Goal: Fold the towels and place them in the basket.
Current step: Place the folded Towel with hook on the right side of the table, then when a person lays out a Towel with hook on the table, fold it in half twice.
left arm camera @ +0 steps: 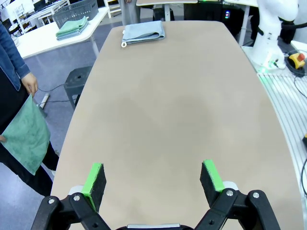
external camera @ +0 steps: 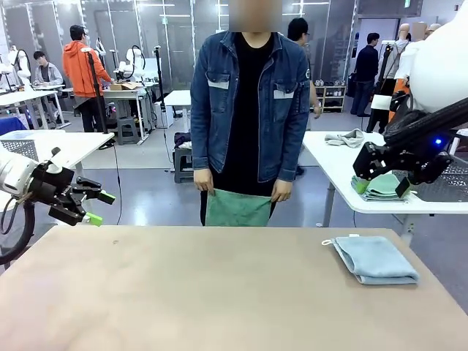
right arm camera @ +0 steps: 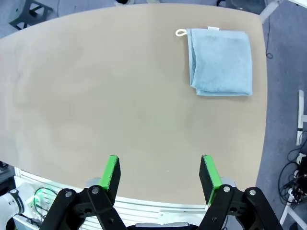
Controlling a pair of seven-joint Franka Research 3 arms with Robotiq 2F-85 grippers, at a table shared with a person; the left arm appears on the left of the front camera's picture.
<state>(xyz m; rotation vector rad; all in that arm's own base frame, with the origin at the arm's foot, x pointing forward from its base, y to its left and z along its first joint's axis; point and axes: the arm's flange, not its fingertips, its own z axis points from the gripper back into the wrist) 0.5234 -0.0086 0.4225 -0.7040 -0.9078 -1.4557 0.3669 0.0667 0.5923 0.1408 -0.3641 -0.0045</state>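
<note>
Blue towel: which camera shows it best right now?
Right wrist view: the blue towel lies folded, seen whole from above. Front view shows it low and foreshortened on the right; left wrist view shows it small at the far end.

Front view across table (external camera: 219,292) toward person (external camera: 248,110), wrist views look down from above, all sharing blue towel (external camera: 376,259).

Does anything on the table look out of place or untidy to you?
Nothing stands out. The blue towel lies folded on the table near a corner; the green towel hangs from the person's hands.
</note>
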